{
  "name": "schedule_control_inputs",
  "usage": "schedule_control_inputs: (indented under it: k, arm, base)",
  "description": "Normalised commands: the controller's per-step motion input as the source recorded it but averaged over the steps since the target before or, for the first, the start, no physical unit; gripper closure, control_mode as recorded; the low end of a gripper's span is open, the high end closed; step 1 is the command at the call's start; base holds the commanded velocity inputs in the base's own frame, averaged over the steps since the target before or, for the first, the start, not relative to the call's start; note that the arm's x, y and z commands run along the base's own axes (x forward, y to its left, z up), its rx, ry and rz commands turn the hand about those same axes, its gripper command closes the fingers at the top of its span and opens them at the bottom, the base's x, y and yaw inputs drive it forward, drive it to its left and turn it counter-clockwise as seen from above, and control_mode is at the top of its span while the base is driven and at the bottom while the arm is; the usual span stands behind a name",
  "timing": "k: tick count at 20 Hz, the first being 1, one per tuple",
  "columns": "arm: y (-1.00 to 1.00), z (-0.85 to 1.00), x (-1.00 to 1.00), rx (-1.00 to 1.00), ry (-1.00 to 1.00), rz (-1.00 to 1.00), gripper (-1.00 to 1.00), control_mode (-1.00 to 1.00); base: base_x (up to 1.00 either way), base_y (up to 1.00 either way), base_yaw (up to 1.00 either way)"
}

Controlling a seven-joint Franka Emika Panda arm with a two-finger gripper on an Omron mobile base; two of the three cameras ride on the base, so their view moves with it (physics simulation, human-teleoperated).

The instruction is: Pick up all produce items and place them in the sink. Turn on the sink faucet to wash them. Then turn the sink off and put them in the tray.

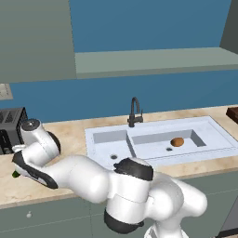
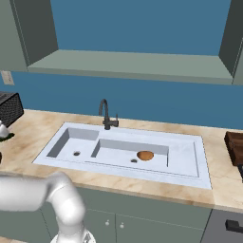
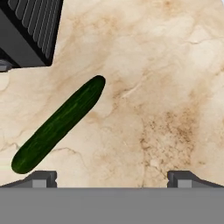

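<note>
Pincer [image 3: 112,178] is spread wide, nothing between the tips, hanging above the marble bench [image 3: 166,87] at the far left end. Arm is swung left and low in the left base view, hand down by the toaster [image 1: 10,129].

Cucumber [image 3: 59,124] lies flat on the bench, diagonal in the hand view, one end near the left fingertip [image 3: 40,178], the other pointing up and to the right, past the toaster corner [image 3: 28,30]. Not touching either. In the left base view just a green sliver of it [image 1: 16,175] pokes out beside the wrist.

Potato [image 1: 177,142] sits in the larger basin of the sink [image 1: 211,132], just beside the drain; same spot in the right base view [image 2: 145,155].

Faucet [image 1: 135,111] stands behind the sink at the basin divider.

Tray [image 2: 235,147] is on the bench right of the sink, cut off by the frame edge.
</note>
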Motion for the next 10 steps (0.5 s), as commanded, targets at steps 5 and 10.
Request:
schedule_control_inputs:
  k: [5,10]
  arm:
    - [0.26,-0.21,0.15,0.0,0.0,0.0,-1.0,-1.0]
    - [0.21,-0.19,0.24,0.0,0.0,0.0,-1.0,-1.0]
  base:
    - [0.0,0.0,0.0]
    - [0.0,0.0,0.0]
